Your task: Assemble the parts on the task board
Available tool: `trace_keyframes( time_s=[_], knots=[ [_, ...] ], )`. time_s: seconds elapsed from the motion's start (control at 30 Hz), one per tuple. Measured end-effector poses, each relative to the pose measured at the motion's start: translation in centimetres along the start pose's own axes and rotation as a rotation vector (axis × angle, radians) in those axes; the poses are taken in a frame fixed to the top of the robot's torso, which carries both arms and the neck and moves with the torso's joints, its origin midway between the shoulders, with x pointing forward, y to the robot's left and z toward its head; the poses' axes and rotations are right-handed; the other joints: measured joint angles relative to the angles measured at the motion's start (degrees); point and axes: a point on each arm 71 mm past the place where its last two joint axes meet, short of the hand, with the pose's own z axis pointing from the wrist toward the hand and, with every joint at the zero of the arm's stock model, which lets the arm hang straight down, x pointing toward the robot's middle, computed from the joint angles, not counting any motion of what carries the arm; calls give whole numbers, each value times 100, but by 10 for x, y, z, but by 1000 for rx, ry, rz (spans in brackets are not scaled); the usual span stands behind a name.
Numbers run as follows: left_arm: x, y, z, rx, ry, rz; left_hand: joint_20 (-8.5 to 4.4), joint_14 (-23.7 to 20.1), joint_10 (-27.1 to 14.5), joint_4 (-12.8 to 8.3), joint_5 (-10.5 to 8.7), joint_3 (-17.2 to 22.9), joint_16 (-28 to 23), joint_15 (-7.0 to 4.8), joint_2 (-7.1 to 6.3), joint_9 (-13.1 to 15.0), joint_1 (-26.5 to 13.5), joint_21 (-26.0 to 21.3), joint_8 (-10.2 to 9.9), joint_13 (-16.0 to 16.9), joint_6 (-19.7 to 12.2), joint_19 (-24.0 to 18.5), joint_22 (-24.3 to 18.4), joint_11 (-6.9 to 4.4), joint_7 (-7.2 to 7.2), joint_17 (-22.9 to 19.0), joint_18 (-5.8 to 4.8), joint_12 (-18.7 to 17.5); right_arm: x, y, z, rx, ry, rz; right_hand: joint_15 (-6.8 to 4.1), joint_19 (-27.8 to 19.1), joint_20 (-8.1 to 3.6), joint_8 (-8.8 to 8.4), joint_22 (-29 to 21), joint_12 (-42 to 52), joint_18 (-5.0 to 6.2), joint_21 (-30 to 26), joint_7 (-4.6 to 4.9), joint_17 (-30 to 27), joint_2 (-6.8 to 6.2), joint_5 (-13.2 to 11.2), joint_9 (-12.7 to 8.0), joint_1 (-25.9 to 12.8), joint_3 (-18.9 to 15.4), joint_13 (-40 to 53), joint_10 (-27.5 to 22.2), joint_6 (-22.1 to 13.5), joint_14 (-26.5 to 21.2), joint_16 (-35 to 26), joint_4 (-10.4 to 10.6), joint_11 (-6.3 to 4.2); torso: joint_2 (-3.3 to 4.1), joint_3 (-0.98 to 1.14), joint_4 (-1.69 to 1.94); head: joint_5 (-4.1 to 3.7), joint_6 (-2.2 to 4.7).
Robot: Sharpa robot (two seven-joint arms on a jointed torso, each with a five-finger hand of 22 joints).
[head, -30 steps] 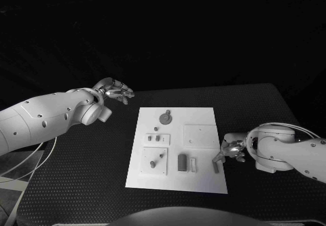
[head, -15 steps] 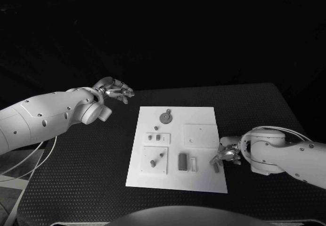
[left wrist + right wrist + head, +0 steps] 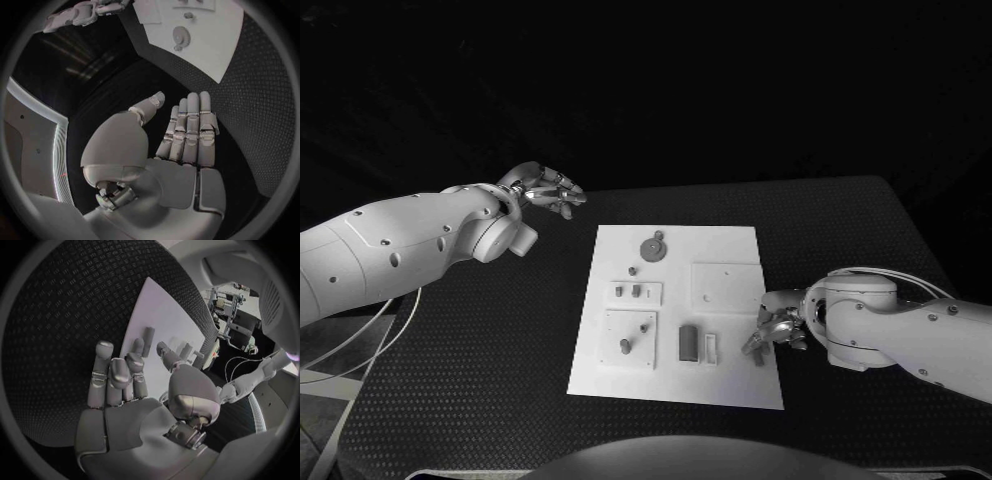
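1. Two hands in play. Nearest, lower right of the head view: right hand (image 3: 779, 328) over the task board (image 3: 733, 385) edge, fingers spread, nothing held, beside a loose dark bar (image 3: 760, 354). Likely lining up a pick.
2. Mid-frame on the board: upright dark block (image 3: 687, 342) in its slot, small pegs (image 3: 635, 292), round disc part (image 3: 652, 248) farther up.
3. Upper left, off the board: left hand (image 3: 545, 190), fingers extended, empty; seemingly parked clear.
4. No labels or writing legible.

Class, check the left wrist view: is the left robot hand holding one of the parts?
No. The left robot hand holds nothing; its fingers lie straight and apart from the task board.
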Motion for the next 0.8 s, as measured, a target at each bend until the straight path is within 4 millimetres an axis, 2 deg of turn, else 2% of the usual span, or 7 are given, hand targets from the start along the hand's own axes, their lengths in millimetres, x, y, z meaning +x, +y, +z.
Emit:
trace_keyframes(
  time_s=[0.1,0.2,0.27,0.4,0.6,0.7,0.8],
  knots=[
    [-1,1,0,-2,-2,0,0,0,0,0,0,0,0,0,0,-3,0,0,0,0,0,0,0,0,0,0,0,0,0,1,0,-1,-4,-15,48,0,0,0,0,-1,-1,0,-22,0,-33,0,-77,93,27,0,-39,-22,-10,-1,-123,3,0,1,0,4,-13],
    [-1,1,-1,-2,-2,0,0,0,0,0,0,0,0,0,0,-3,0,0,0,0,0,0,0,0,0,0,0,0,0,2,0,-2,-8,-28,90,0,0,1,0,-1,-3,0,-51,0,20,0,-141,218,68,5,-44,-51,9,-4,-221,34,-1,3,-3,8,-17],
    [-1,1,0,-2,-1,0,0,0,0,0,0,0,0,0,0,-3,0,0,0,-1,0,0,0,0,0,0,0,0,1,3,0,-4,-12,-40,126,0,0,1,0,-2,2,0,-55,-5,91,0,-213,408,94,8,-66,-53,14,-4,-314,113,-1,3,-3,13,-19],
    [-1,1,0,-2,0,0,0,0,0,0,0,0,0,0,0,-3,0,0,0,-1,0,0,0,0,0,5,0,0,1,5,1,-5,-18,-56,182,-24,18,6,0,-2,1,0,-56,-5,167,0,-322,822,101,7,-48,-53,0,-4,-321,138,-1,5,-4,17,-20],
    [-1,1,-1,-2,0,0,0,0,0,0,0,0,0,0,0,-2,0,0,0,-1,0,0,0,0,0,5,0,0,2,8,1,-9,-28,-80,184,-63,20,57,0,-2,-60,0,-57,-5,227,-23,-370,1319,66,7,-45,-53,-2,-4,-353,174,-1,7,-5,21,-24],
    [-1,1,-1,-3,0,0,0,0,0,0,0,0,0,0,0,-2,0,0,0,-1,0,0,0,0,0,5,0,0,2,10,1,-11,-31,-86,230,-82,40,67,0,-2,-78,1,-55,-5,314,-20,-370,1437,3,5,-64,-51,-7,-5,-354,193,-1,7,-5,21,-30],
    [-1,1,-1,-3,0,0,0,0,0,0,0,0,0,0,0,-2,0,0,0,-2,0,0,0,0,0,4,0,0,3,11,1,-12,-34,-91,244,-103,61,67,-1,-2,-67,1,-53,-6,320,1,-370,1443,-69,-10,-53,-49,2,-4,-345,204,-1,7,-5,22,-35]
  ],
)
